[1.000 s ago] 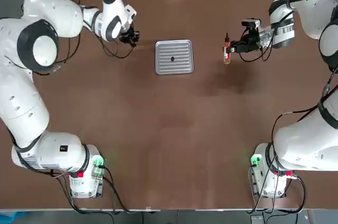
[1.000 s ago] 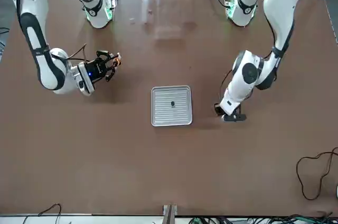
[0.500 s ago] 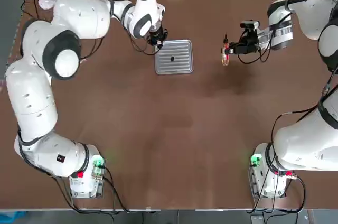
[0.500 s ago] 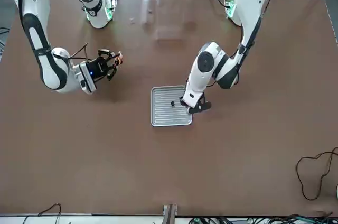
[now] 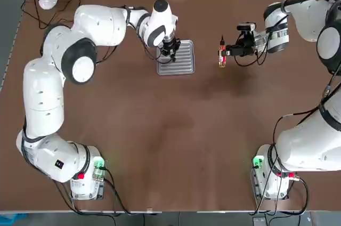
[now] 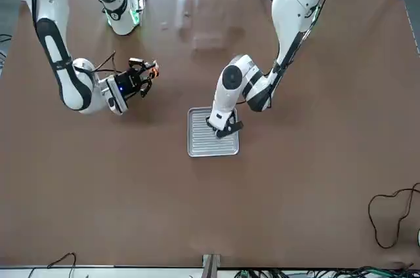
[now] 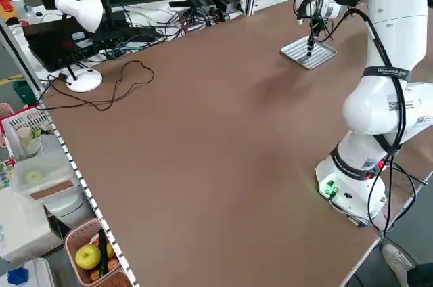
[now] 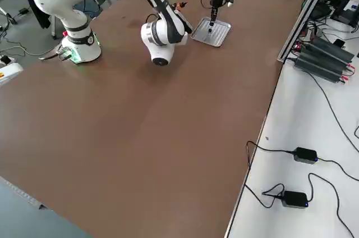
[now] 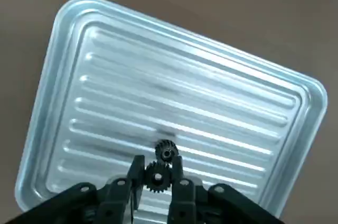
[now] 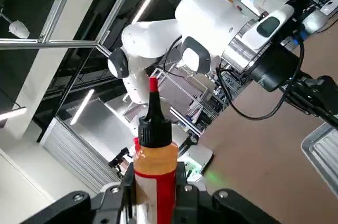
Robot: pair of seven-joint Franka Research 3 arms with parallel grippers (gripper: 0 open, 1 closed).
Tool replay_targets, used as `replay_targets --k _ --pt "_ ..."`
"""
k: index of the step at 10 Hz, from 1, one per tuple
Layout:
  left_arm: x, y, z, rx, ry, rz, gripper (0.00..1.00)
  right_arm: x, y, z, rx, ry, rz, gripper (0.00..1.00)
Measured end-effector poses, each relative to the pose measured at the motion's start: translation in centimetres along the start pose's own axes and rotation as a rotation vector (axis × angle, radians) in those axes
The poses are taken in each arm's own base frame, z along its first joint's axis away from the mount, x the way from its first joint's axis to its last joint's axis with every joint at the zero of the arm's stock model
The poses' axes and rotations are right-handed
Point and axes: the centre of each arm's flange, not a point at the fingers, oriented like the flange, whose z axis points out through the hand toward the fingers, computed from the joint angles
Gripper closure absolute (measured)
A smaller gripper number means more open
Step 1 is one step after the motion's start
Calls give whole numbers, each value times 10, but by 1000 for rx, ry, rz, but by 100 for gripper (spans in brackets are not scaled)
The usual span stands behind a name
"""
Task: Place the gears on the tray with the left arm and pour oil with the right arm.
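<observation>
One gear (image 9: 158, 177) is pinched by the left claw (image 9: 162, 165) over the tray (image 9: 174, 97); right claw (image 10: 156, 174), well apart, pinches oil (image 10: 155, 160).

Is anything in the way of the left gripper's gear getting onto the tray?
Maybe the other gear: it's on the tray, right by the held gear in the left gripper. Nothing else shows between.

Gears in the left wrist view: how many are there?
2: one gear between the jaws of the left gripper, over the tray; the other gear just beyond it, on the tray.
</observation>
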Motion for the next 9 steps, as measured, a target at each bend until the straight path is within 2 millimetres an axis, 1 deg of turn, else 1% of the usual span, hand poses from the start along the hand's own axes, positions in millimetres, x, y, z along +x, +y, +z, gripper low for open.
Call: replay_targets --k 2,3,4,5,6,7,8,9 --pt "-1 2 1 2 7 0 73 -13 12 14 20 32 39 69" --pt "0 2 2 5 9 0 72 -21 20 25 32 56 62 69" --pt "0 2 3 6 10 -1 70 -28 28 38 40 84 83 69" --pt "0 2 3 6 11 -1 65 -32 36 53 46 118 99 69" --pt "0 2 2 6 12 -1 52 -33 41 69 48 150 106 69" --pt "1 2 2 5 13 -2 37 -31 45 82 47 169 113 69" --pt "2 2 2 5 14 -3 24 -28 48 91 39 169 130 69" --pt "6 2 0 3 19 -7 7 -25 52 93 16 161 152 69"
